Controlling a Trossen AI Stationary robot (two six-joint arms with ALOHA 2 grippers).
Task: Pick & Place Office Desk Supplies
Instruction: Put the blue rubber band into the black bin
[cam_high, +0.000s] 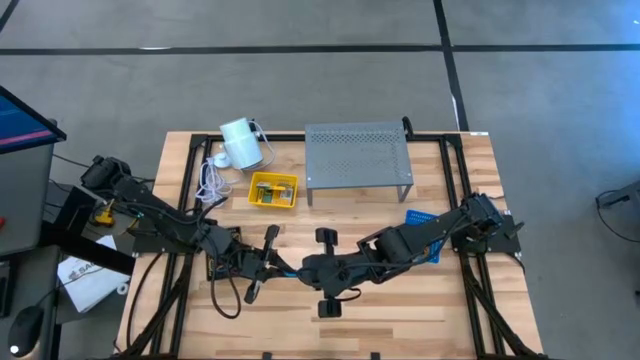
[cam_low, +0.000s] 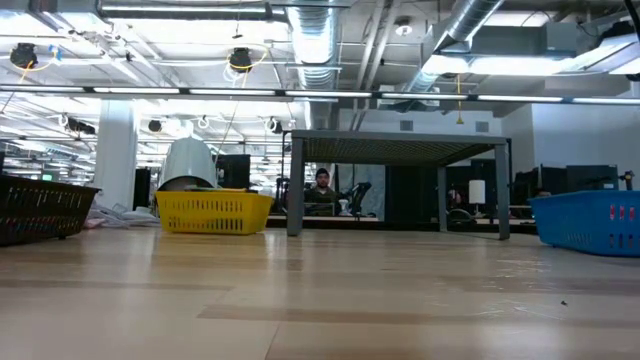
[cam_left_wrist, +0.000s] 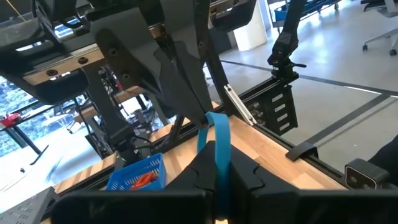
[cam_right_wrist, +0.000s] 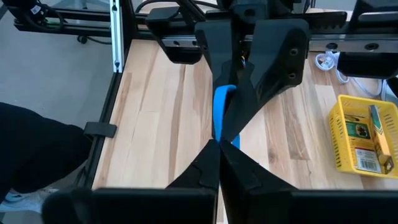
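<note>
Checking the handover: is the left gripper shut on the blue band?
Shut: left gripper fingers meet around the blue rubber band; right gripper pinches it too.

The light wooden plank table (cam_high: 440, 310) stands on a grey concrete floor (cam_high: 300, 90) marked with dark straight lines. Beyond the table, in the low view, there is a large open hall with white round columns (cam_low: 116, 150), long bright ceiling strip lights (cam_low: 240, 92) and silver round air ducts (cam_low: 318, 40) under the ceiling. Far behind the table a person (cam_low: 321, 190) sits at a dark desk. Beside the table's left edge stands a dark monitor screen (cam_high: 20, 120).
</note>
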